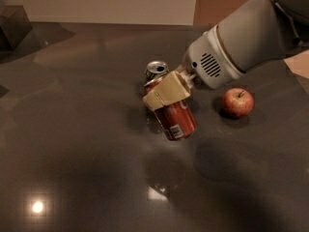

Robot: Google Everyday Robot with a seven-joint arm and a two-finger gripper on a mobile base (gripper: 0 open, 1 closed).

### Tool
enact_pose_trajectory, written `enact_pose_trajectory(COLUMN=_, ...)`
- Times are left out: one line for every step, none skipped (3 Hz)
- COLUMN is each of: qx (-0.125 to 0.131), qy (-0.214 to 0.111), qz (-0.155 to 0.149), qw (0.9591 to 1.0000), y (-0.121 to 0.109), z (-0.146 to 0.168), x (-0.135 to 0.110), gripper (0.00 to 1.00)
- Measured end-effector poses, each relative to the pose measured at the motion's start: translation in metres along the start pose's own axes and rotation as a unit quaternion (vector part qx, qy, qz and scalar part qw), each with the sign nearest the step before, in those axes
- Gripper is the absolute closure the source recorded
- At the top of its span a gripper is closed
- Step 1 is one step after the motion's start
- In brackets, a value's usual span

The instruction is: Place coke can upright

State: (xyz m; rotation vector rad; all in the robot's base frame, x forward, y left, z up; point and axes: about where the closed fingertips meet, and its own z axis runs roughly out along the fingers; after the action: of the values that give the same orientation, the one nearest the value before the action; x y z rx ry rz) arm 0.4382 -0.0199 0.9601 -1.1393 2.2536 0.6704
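Observation:
The coke can (176,118) is red with a silver end. It hangs tilted above the dark table (72,129), its top to the upper left and its bottom to the lower right. My gripper (166,92) has cream fingers (163,94) and is shut on the can's upper part, at the middle of the view. The grey arm (236,42) reaches in from the upper right. The can's top end is hidden behind the fingers.
A second can (156,70) with a silver top stands upright just behind the gripper. A red apple (237,103) lies to the right of the coke can. A dark box (14,25) sits at the far left corner.

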Motion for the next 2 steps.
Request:
enact_pose_trajectory(qx=-0.059, qy=-0.051, qz=-0.009, qw=0.9969, y=-0.0111, z=-0.0067, x=0.002, gripper=1.0)
enact_pose_trajectory(qx=-0.116, qy=-0.098, qz=-0.043, qw=0.9875, y=-0.0131, z=-0.0104, x=0.0049, gripper=1.0)
